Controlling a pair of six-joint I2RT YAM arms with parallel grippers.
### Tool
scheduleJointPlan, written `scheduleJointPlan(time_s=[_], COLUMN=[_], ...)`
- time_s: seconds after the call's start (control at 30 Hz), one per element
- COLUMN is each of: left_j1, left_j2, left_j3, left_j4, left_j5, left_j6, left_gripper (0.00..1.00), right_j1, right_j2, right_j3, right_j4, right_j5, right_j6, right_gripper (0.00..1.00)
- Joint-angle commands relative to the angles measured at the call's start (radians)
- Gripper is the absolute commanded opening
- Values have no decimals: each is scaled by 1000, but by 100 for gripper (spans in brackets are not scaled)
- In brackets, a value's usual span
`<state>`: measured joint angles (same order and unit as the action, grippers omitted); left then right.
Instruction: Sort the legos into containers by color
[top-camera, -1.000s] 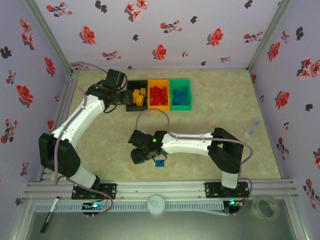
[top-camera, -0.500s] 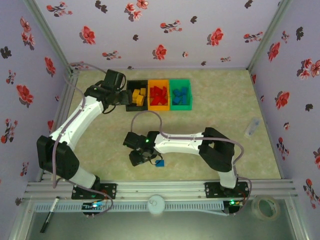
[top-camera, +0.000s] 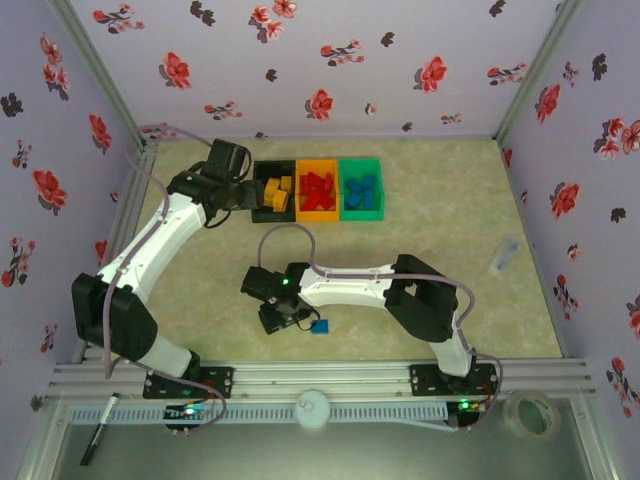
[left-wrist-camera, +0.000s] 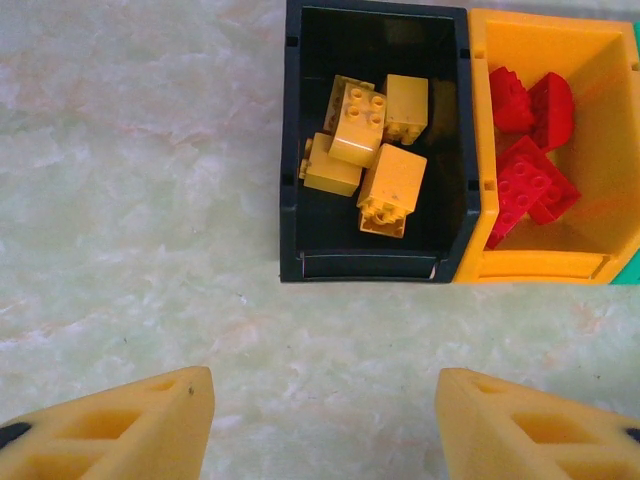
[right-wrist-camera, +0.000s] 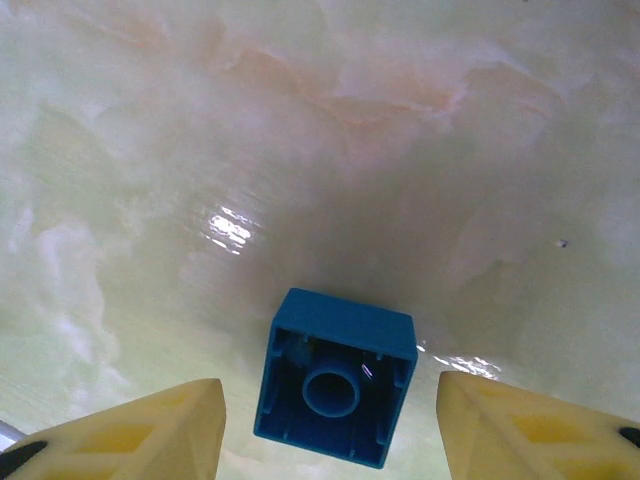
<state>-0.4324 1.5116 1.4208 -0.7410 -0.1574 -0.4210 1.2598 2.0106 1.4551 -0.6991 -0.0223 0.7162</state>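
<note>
I see yellow legos (left-wrist-camera: 370, 150) in the black bin (left-wrist-camera: 291, 140), red legos (left-wrist-camera: 530, 180) in the orange bin (left-wrist-camera: 530, 265), blue legos (top-camera: 361, 190) in the green bin (top-camera: 360, 212), and one squarish blue lego (right-wrist-camera: 335, 392) lying hollow side up, untouched between my right hand (right-wrist-camera: 330, 425)'s parted fingers, with the left hand (left-wrist-camera: 325, 400) likewise apart.

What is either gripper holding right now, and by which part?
Nothing is held. The right gripper straddles a blue brick on the table, gaps on both sides; the left gripper stands open over bare table.

Three joined bins (top-camera: 318, 213), five yellow bricks (left-wrist-camera: 392, 185), roughly four red bricks (left-wrist-camera: 535, 180), two loose blue bricks (right-wrist-camera: 335, 390), two arms (top-camera: 350, 288)
</note>
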Motion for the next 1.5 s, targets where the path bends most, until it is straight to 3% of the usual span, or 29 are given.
scheduleJointPlan(time_s=[0.0,0.7,0.83,1.0,1.2,1.47], left_j1=[-6,-5,-6,-6,-11,-22], left_j2=[-27,-15,-13,-20,-29,-39], left_j3=[-13,-18,-17,-17,-16,-33], left_j4=[-13,-11,-10,-11,-15,2], left_j5=[-28,-28,-28,-27,-26,-1], left_j6=[-9,1,5,8,12,16], left_gripper=[60,60,60,60,60,59], right_j1=[8,6,4,-5,-98,-310], right_j2=[24,67,43,-11,-120,-225], right_j3=[37,91,77,44,11,24], right_j4=[-56,-100,-99,-85,-31,-4], right_j5=[33,43,78,145,200,270], right_j6=[-1,-13,-11,-6,-73,-246], right_gripper=[57,43,35,34,33,33])
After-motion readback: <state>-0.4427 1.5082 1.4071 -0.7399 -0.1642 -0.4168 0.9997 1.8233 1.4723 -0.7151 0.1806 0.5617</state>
